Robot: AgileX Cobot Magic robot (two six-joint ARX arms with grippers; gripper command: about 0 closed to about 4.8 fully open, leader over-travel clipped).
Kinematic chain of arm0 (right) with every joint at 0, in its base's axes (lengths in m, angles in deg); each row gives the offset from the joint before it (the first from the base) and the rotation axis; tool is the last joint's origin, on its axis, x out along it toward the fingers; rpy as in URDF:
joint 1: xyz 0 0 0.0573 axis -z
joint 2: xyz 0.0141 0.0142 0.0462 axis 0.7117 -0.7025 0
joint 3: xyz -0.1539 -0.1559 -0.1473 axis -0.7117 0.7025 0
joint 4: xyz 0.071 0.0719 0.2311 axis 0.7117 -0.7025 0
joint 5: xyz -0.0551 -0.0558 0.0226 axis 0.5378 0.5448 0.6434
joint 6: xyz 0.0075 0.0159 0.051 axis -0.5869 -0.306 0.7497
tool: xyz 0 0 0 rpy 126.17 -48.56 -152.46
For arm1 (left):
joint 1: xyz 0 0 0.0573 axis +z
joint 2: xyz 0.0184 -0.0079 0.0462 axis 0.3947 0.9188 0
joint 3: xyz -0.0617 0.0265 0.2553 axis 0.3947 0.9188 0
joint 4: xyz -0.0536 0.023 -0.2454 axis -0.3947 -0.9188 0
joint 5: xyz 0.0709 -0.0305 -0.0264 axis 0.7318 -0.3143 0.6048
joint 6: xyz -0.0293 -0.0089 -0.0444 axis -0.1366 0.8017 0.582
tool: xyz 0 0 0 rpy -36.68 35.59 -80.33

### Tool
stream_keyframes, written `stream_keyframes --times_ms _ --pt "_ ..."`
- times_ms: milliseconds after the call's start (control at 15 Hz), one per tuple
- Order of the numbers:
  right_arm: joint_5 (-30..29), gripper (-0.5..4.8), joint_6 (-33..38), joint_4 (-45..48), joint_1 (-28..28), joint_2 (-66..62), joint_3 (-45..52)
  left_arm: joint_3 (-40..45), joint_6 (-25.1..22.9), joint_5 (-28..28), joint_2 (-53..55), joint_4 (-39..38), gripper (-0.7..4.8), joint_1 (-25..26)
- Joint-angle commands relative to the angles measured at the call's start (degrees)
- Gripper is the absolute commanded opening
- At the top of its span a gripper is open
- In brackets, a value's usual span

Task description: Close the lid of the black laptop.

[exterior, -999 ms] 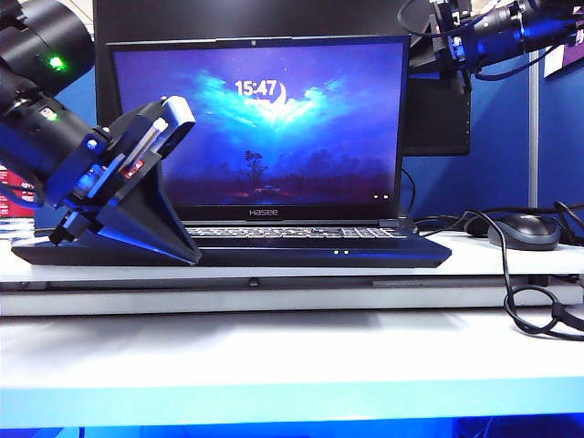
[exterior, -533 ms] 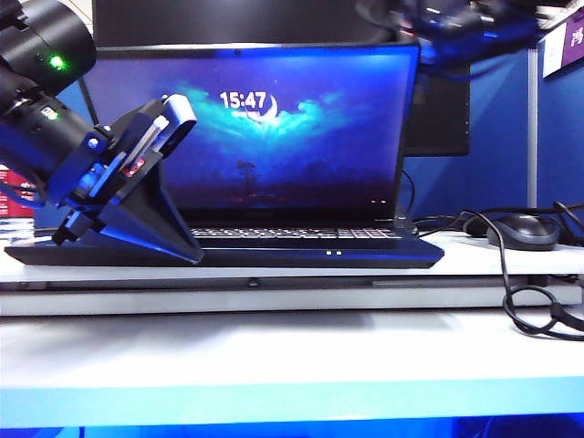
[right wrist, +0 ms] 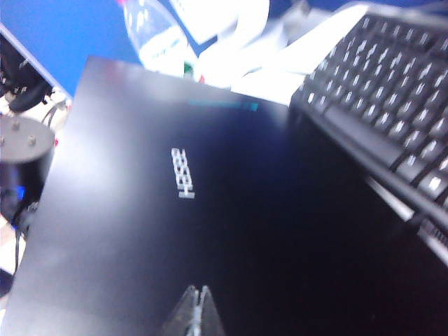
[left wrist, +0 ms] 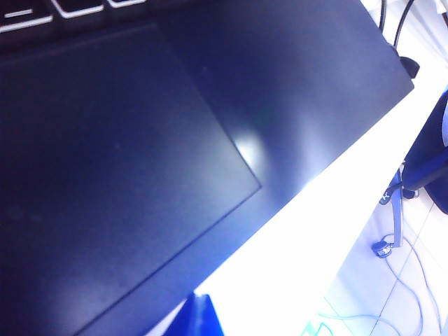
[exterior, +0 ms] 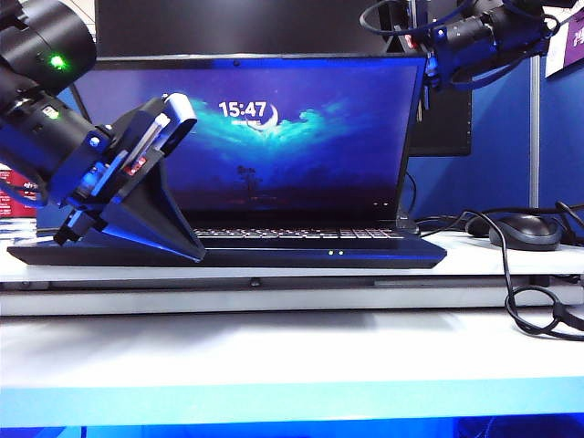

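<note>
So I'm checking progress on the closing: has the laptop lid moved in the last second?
Yes. The lid has tipped: its top edge now sits lower against the monitor behind, its right corner wider, beside the right claw.

The black laptop is set on the surface, its lid raised behind the keys. A monitor stands behind it. A mouse lies to its right. The left gripper is positioned over its left front; the right gripper is held at the lid's upper right corner, behind it.

Exterior: low, frontal; wrist views close; all share laptop.
</note>
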Motion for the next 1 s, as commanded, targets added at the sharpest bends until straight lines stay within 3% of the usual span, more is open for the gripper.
stream_keyframes --times_ms 67,733,866,999 --pt "-0.8 -0.02 -3.1 -4.5 -0.4 0.2 -0.1 -0.1 0.4 2.7 0.1 2.1 -0.05 0.3" --pt "0.0 -0.02 -13.8 -18.1 -3.3 0.2 0.0 -0.1 0.4 2.3 0.1 2.0 -0.05 0.3" --pt "0.6 -0.02 -13.9 -18.3 -3.8 0.2 0.0 -0.1 0.4 -1.6 0.1 0.9 -0.05 0.3" --pt "0.6 -0.02 -13.8 -18.3 -3.8 0.2 0.0 -0.1 -0.1 -11.1 0.1 -0.3 -0.05 0.3"
